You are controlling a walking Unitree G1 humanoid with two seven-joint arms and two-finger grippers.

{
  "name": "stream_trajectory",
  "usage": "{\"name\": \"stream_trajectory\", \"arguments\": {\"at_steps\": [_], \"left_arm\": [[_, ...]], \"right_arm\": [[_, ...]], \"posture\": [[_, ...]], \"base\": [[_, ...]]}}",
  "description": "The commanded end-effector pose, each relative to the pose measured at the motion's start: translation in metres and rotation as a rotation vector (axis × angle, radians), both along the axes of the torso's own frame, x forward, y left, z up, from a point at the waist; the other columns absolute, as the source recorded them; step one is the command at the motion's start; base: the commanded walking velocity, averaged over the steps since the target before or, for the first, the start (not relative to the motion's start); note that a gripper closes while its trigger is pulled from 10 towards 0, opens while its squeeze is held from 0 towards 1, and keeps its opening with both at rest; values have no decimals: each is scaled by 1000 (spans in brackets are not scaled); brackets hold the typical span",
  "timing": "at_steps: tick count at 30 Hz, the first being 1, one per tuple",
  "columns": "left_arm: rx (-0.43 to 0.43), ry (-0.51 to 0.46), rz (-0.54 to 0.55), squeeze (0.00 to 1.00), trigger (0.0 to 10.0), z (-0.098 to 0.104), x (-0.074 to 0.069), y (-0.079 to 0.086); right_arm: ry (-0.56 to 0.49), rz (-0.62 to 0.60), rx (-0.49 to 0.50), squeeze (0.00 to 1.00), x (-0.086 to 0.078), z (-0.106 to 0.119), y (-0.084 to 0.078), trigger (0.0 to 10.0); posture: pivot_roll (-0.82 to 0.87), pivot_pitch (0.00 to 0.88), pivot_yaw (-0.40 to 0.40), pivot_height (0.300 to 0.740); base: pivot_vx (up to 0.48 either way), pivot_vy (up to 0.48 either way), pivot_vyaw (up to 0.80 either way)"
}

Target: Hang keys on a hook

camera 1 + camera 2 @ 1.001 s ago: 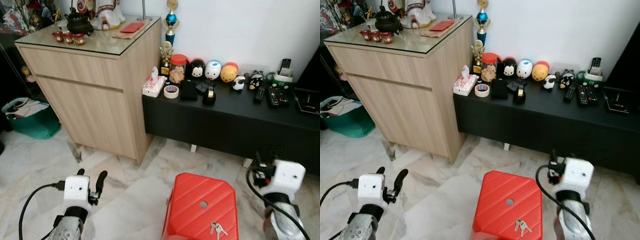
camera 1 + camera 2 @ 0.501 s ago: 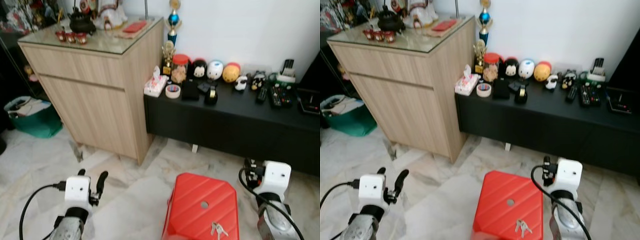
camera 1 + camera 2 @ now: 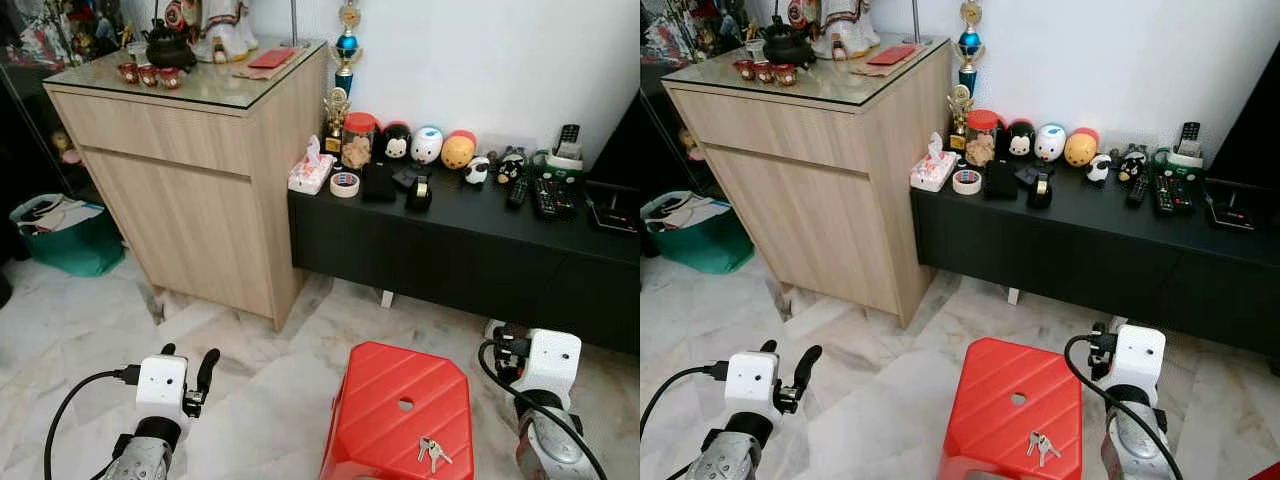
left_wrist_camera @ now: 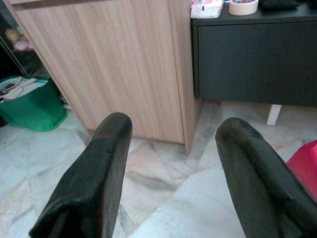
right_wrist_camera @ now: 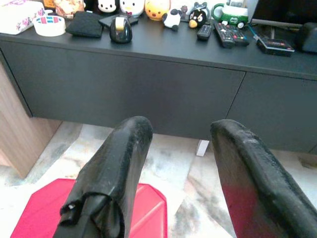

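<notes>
Progress: I judged the task barely begun. The keys still lay on the red stool, untouched, and I could make out no hook anywhere. Everything was left to do: pick the keys up, find a hook, hang them.

Right claw: I held the right claw low beside the stool's right edge, its two black fingers spread apart with nothing between them. It pointed toward the black surface rather than down at the stool.

Keys relative to right claw: they lay just to its left and below, near the stool's near right corner and closer to me than the round hole in the seat. Claw and keys were apart, not touching. In the right wrist view only the stool's far corner showed under the fingers, so I judged the claw was aimed past the keys.

Left claw: I held the left claw low over the marble floor, also spread and empty, well apart from the keys on the stool's far side from them.

Beyond the claws: ahead of the left claw stood the wooden cabinet; ahead of the right, the black surface carried remotes, a tape roll and small figures.

Next call: I reckoned the right claw needed to tip downward and shift left over the keys.
</notes>
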State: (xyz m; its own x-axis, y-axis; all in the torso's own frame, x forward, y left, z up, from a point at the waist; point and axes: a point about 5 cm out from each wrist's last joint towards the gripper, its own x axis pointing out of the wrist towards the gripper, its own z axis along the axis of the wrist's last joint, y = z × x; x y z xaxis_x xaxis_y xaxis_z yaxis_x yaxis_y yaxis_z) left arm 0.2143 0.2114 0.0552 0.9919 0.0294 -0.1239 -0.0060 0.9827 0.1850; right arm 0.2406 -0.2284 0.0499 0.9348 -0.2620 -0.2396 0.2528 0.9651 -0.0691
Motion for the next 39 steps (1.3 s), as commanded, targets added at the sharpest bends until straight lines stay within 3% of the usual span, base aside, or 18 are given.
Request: {"name": "stream_trajectory", "arguments": {"at_steps": [1,9,13,30,34,39], "left_arm": [[-1,23,-2,0,10000,-4,-1,-2],[-3,30,-9,0,10000,-6,-2,-4],[-5,33,-9,0,10000,-7,-3,-4],[7,77,-6,0,10000,-13,-2,-5],[-35,76,22,0,10000,-15,-3,-3],[-37,73,15,0,10000,-15,-2,-1]], "right_arm": [[5,9,3,0,2,-1,0,10000],[93,-8,-24,0,-5,-16,-7,10000],[120,37,-23,0,-7,-22,-3,10000],[130,74,3,0,-13,-31,-1,10000],[125,87,-15,0,-13,-32,-3,10000],[137,76,1,0,-17,-37,-5,10000]], "posture": [[5,0,-29,649],[7,0,-31,635],[3,0,-31,635],[4,0,-32,635],[6,0,-37,635],[8,0,-36,635]], "base": [[0,0,0],[0,0,0],[0,0,0],[0,0,0],[0,0,0],[0,0,800]]}}
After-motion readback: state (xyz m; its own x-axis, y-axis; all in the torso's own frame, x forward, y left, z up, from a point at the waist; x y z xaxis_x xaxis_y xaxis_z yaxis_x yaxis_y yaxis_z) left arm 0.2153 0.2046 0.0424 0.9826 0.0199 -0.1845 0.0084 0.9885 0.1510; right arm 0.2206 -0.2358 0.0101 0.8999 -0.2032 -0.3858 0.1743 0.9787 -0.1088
